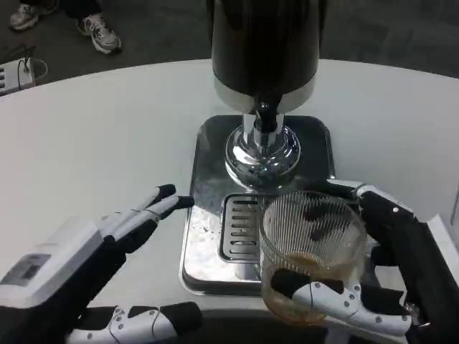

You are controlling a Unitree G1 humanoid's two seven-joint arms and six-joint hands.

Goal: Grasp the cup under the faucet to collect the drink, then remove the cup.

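Gripping a ribbed clear cup [313, 247] of amber drink, right hand [380, 265]; left hand [107, 258] spread.

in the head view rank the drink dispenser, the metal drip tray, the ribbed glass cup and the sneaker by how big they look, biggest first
1. Metal drip tray
2. Drink dispenser, cut off at the top, so possibly bigger
3. Ribbed glass cup, held by the right hand; nearness enlarges it
4. Sneaker

There is one camera, up high on the robot. It looks down and forward at the white counter [93, 136]. It sits close, so the drink machine [264, 54] gets cut off at the top. Far back, the dark floor [150, 32] shows past the counter's round edge.
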